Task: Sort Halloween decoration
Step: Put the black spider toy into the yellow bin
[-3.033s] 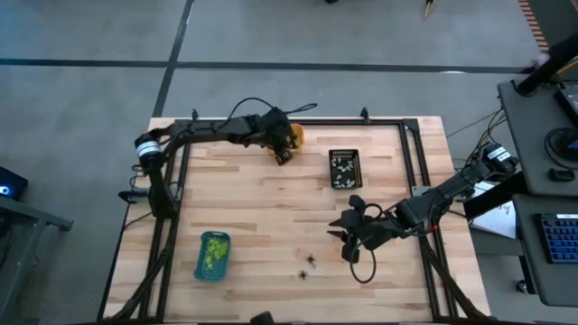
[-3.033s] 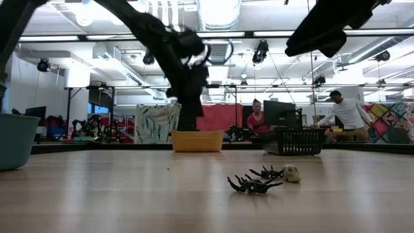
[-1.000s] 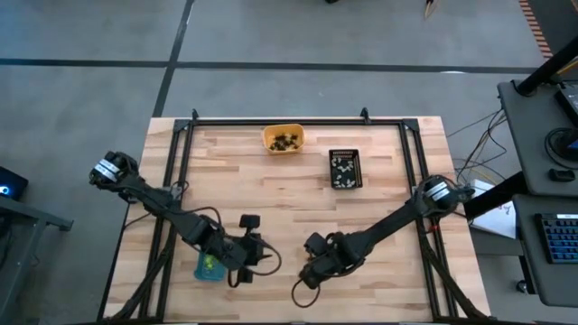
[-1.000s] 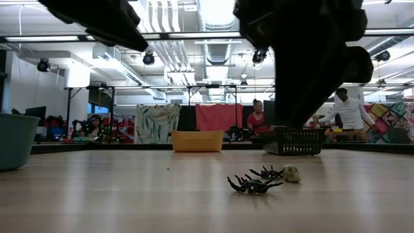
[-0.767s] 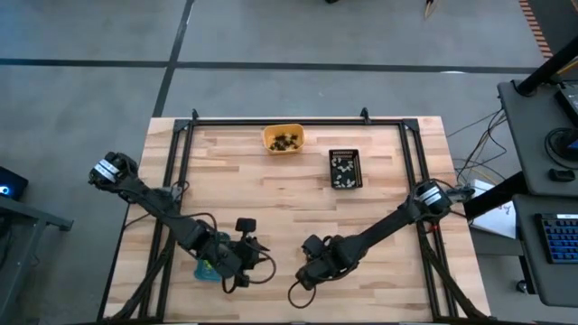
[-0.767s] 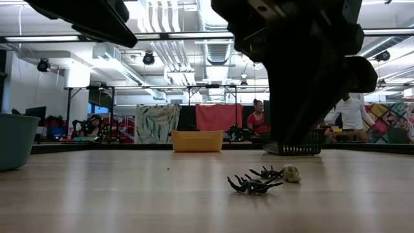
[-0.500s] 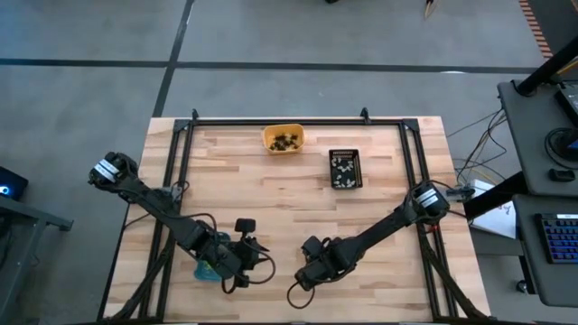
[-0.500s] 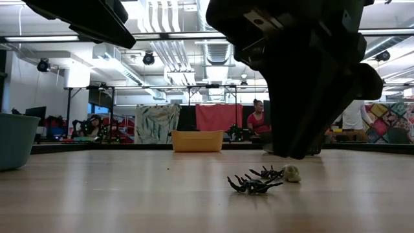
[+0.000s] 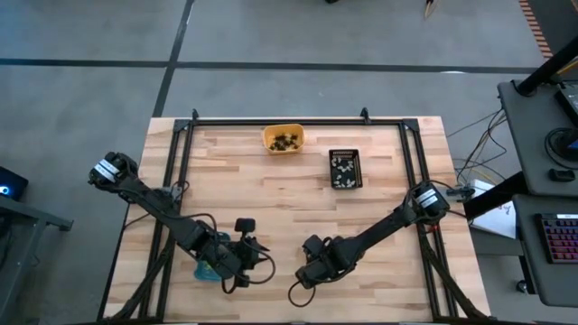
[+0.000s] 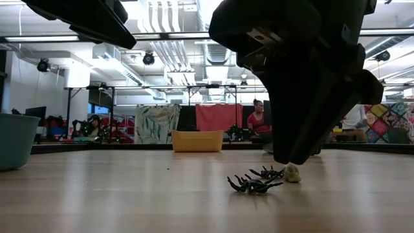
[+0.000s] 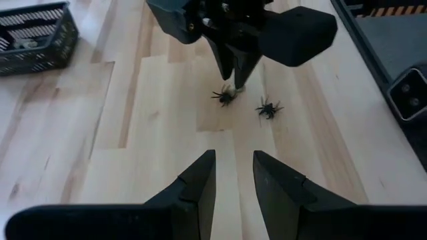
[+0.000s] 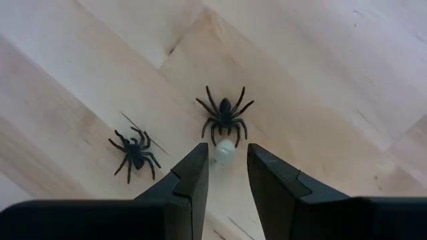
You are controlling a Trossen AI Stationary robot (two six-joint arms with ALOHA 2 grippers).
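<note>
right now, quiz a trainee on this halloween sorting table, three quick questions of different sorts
1. True or false: the right claw hangs over a small whitish plastic trinket.
2. How many black plastic spiders lie loose on the wooden table? A) one B) two C) four
3. Fill in: the left claw is near the ____ tray.

Key: 1 true; 2 B, one spider by the trinket, another apart; 3 blue.
</note>
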